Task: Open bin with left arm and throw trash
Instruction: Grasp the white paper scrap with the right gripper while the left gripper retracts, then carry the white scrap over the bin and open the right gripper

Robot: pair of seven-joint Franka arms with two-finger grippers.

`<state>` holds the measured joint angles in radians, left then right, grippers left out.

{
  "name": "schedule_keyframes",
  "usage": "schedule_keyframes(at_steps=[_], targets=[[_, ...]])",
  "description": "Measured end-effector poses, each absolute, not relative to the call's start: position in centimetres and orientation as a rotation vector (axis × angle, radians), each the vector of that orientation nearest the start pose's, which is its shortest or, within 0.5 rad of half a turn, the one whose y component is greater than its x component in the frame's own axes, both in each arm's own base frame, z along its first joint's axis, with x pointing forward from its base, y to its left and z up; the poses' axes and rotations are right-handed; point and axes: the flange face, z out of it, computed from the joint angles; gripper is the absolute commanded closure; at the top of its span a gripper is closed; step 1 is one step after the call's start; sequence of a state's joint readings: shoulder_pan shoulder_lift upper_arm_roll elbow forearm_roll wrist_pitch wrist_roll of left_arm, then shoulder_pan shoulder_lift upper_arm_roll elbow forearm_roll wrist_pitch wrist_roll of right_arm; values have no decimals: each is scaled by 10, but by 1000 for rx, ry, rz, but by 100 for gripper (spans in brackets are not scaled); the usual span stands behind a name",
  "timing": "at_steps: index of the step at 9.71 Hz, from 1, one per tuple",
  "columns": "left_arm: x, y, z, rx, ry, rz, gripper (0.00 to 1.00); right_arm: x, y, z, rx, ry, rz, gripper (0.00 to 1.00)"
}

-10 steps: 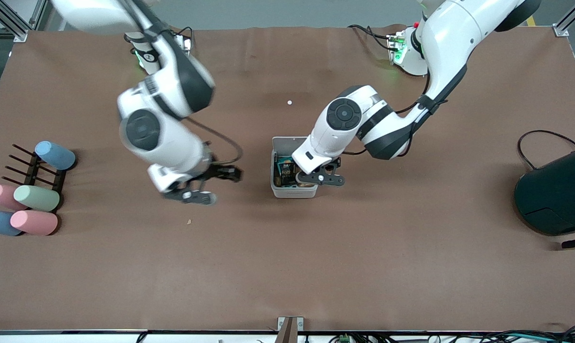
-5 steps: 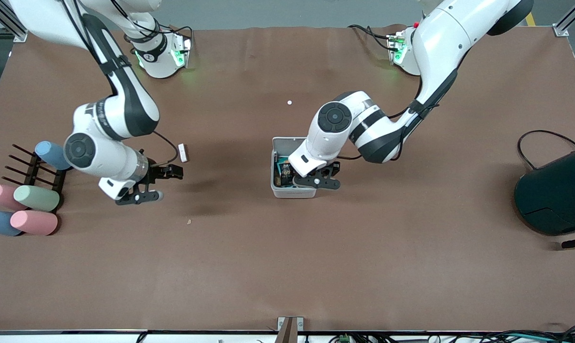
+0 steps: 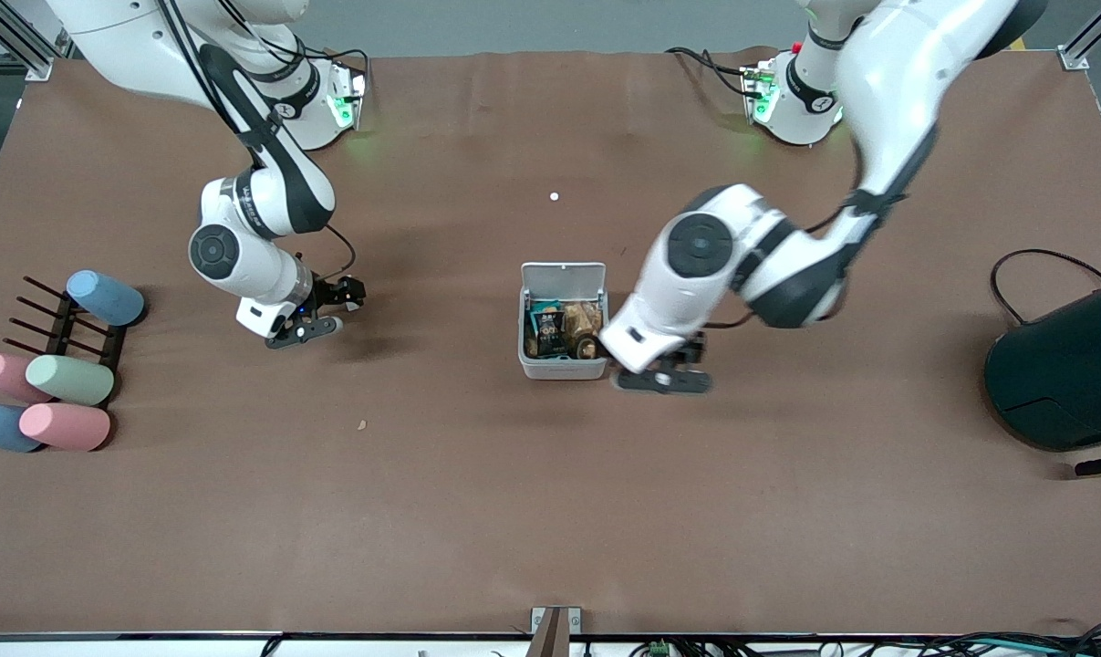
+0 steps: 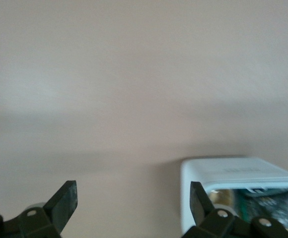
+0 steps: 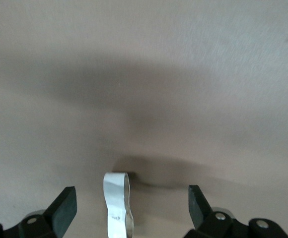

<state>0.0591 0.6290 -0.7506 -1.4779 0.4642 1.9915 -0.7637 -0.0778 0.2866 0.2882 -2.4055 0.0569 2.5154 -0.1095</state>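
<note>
White-grey bin (image 3: 561,367) lid up, trash inside; left gripper (image 3: 661,376) open beside bin; right gripper (image 3: 317,315) open above table (image 3: 550,511).

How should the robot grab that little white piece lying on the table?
Probably from straight above, pinching across its two long edges near the middle. The white piece is a long, narrow, slightly bent strip lying on the table, so its short width fits between the fingers. The right pincer hangs open over it, one finger at each side.
</note>
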Motion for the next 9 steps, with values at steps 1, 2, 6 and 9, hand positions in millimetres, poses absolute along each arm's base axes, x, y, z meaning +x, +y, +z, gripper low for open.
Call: schedule_keyframes(at_steps=[1, 2, 6, 9], targets=[[627, -309, 422, -3164, -66, -85, 0, 462, 107, 184, -2999, -415, 279, 7], [635, -276, 455, -3170, -88, -89, 0, 457, 111, 182, -2996, -432, 292, 51], [635, -170, 543, -3210, -53, -25, 0, 448, 126, 179, -2990, -483, 311, 100], [613, -113, 603, -3183, 2, -28, 0, 449, 125, 180, -2993, -479, 301, 100]])
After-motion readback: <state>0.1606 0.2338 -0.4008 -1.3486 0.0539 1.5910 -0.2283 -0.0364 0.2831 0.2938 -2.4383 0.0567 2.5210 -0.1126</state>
